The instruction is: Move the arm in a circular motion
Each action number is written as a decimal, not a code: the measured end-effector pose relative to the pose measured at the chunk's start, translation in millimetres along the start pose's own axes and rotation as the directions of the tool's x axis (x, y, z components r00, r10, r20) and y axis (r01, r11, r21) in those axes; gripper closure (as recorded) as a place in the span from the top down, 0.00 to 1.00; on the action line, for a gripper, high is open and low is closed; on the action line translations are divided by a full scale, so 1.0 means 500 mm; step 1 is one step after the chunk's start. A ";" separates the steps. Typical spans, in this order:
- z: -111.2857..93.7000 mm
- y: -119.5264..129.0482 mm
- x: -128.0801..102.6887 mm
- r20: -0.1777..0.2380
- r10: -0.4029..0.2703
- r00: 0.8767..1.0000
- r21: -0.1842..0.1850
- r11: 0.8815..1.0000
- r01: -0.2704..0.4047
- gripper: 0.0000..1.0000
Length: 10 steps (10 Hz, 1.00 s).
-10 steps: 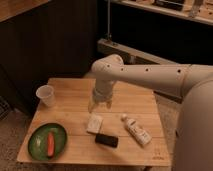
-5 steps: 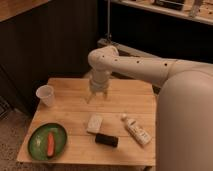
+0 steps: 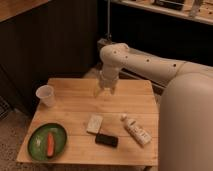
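The cream-white arm (image 3: 150, 62) reaches in from the right over the wooden table (image 3: 75, 102), its thick tube dotted with small dark holes and bending down at a rounded joint (image 3: 114, 52). The small pronged gripper (image 3: 104, 90) hangs from its tip above the far middle of the table. It holds nothing that I can see and is well clear of the objects at the table's front.
A clear plastic cup (image 3: 45, 95) stands at the left. A green plate (image 3: 46, 141) with a carrot (image 3: 50, 144) lies front left. A white packet (image 3: 94, 123), a black block (image 3: 106, 140) and a white bottle (image 3: 136, 130) lie front middle. Dark shelving stands behind.
The arm has swung back and to the right across the frames, and the gripper has moved from over the table's middle toward its far edge. The table objects have not moved.
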 end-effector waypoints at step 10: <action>-0.052 -0.309 0.029 0.136 0.259 0.956 0.030 0.964 -0.265 0.65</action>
